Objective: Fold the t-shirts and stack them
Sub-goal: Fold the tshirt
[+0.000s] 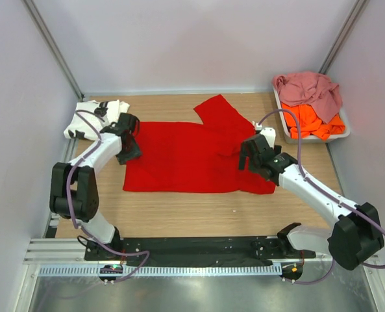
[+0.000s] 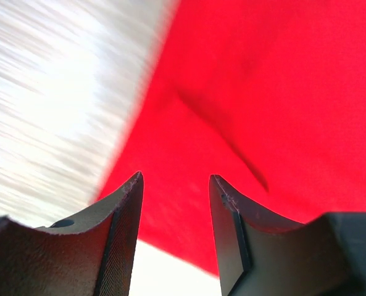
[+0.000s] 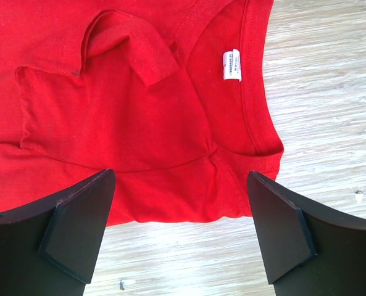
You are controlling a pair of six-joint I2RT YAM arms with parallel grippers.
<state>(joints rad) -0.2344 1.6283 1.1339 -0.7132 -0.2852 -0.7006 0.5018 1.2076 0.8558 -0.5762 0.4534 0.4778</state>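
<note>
Since the red t-shirt (image 1: pixel 179 156) lies flat for folding, the left gripper (image 2: pixel 173 182) hovers half-open at its hem (image 1: pixel 130 177), the right gripper (image 3: pixel 181 176) wide open over its collar (image 3: pixel 257 123).

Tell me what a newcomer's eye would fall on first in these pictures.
The bright red cloth t-shirt spread across the wooden table, with the left hand at its left edge and the right hand, open, over its collar. Next, the pale plastic tray in the far right corner, heaped with a dusty pink t-shirt over an orange t-shirt.
</note>
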